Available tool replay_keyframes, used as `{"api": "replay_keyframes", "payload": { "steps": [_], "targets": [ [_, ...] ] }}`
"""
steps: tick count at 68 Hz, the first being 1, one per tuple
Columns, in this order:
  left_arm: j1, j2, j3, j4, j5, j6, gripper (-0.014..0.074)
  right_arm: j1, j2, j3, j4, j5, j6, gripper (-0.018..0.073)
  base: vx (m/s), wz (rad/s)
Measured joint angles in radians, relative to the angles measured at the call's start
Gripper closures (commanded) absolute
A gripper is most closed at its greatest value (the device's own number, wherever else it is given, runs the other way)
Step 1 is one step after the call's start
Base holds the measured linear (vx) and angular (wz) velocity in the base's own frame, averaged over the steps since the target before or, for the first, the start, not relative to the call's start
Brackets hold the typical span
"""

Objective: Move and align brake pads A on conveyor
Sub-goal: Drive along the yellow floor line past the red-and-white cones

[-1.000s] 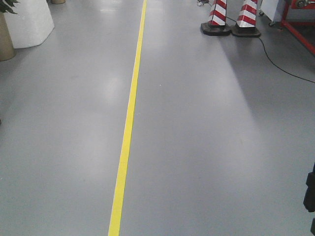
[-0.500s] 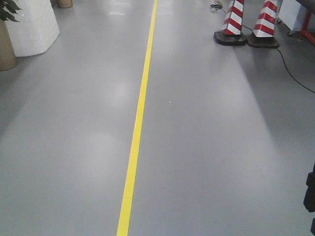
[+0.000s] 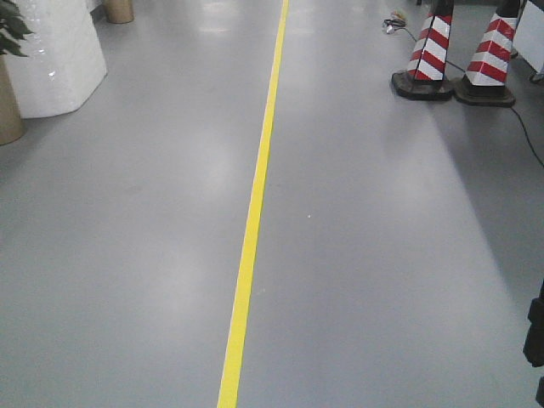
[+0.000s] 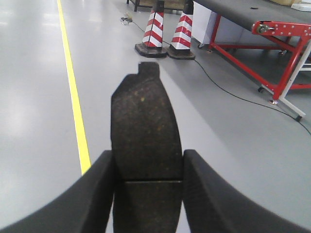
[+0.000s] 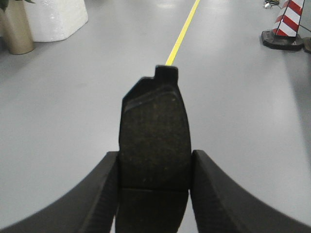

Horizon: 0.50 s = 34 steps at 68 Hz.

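1. The left claw (image 4: 148, 160) is clamped on a dark grey, rough-faced, slightly curved oblong brake pad (image 4: 146, 116). Its two black fingers press the pad's long sides, and the groove across the pad's middle sits between them.
2. The right claw (image 5: 155, 160) grips a second brake pad (image 5: 154, 126) of the same make in the same way, with a finger on each long side.
3. Each pad's long axis runs straight forward out of its claw. The notched tab end is the end farthest from the fingers.
4. The wide, flat charcoal conveyor (image 4: 233, 10) on its red steel frame (image 4: 272, 48) lies ahead and to the right of the left claw, well apart from it. It is beside two red-and-white striped cones (image 4: 154, 29).
5. Neither the right wrist view nor the front view shows the conveyor, but the right arm is probably the nearer one.
6. Under both claws there is only glossy grey floor (image 3: 382, 255). Its painted yellow line (image 4: 73, 97) passes to the left of the left claw and runs on ahead of the right claw.
7. Judged from this, the pads are in transit and neither has been placed.
8. The coming move depends on closing the gap forward and to the right until the belt is under the claws. Each pad's forward-pointing axis can then be laid down in line with the other.
9. The task's other pads are not in view.
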Motion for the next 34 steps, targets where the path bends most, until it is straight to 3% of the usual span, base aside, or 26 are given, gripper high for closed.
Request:
{"api": "replay_keyframes", "payload": {
  "steps": [34],
  "targets": [
    [0.000,0.000,0.000,0.000,0.000,0.000,0.0603,0.000,0.000,0.000,0.000,0.000,0.000,0.0564,0.65,-0.17]
  ]
}}
